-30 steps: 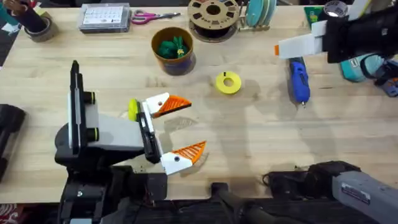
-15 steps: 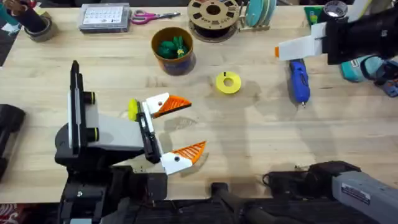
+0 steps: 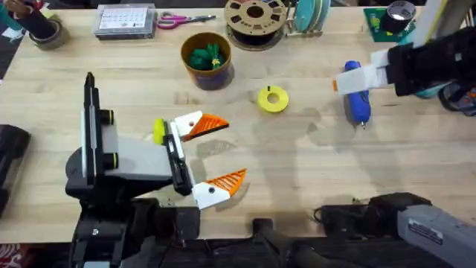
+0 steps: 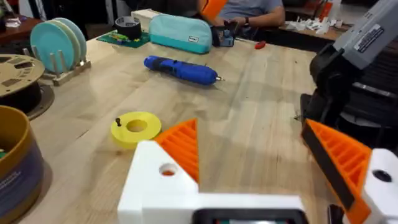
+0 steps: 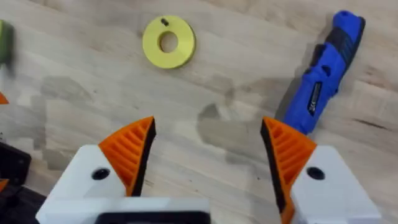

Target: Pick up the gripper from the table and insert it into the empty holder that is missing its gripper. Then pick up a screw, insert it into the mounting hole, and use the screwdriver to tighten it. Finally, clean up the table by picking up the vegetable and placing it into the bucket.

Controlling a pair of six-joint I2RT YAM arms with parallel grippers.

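The blue screwdriver [image 3: 360, 104] lies at the right of the table, tip toward me. My right gripper [image 3: 348, 78] hovers open over its rear end. In the right wrist view the orange pads [image 5: 208, 140] stand wide apart, with the screwdriver [image 5: 323, 81] just beyond one of them. My left gripper [image 3: 219, 154] rests open near the table's front, both white mounts carrying orange ribbed pads. The vegetable [image 3: 206, 56] sits outside the bucket [image 3: 223, 74]. A small dark screw [image 3: 268, 89] stands on a yellow disc [image 3: 273, 100]. A loose gripper and an empty holder are out of view.
A brown spool [image 3: 255, 18], scissors [image 3: 182, 19], a clear parts box [image 3: 125, 21] and teal plates in a rack [image 3: 309, 15] line the far edge. A teal pouch [image 4: 180, 34] lies behind the screwdriver. Bare wood spans the middle.
My right gripper has come down and nearer, from beyond the screwdriver to over its rear end. The left arm has not moved.
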